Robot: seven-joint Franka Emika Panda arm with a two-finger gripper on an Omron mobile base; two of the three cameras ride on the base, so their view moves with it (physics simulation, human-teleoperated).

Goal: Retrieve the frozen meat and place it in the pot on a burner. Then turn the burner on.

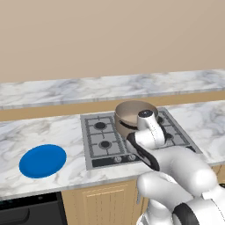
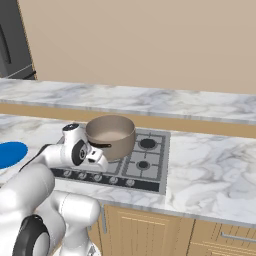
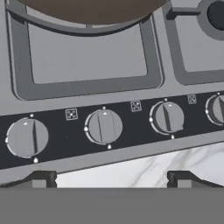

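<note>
Clearly past the fetching stage, judging by the layout: pot (image 1: pixel 132 115) already sitting on a burner of the stove (image 1: pixel 99 140), toward the back of it, so only the knob work seems left. Cannot confirm the frozen meat inside, though; nothing reddish to be seen on the pale inner wall from either base view, and the floor of the pot mostly hidden. Probably lying low at the bottom, but only a guess.

Claw (image 3: pixel 112 179) spread wide, pinching nothing, its two dark tips hanging just in front of the stove's black control strip. Pointed down at the row of knobs (image 3: pixel 104 127), with the pot's brown rim just behind the strip, well placed for picking the dial that serves that burner. All dials looking alike, so choosing the right one matters.

Arm folded low and forward from the base, elbow bent, wrist bent downward just in front of the pot. Blue plate (image 1: pixel 42 161) well away from the stove on the marble worktop (image 1: pixel 52 132), bare.
</note>
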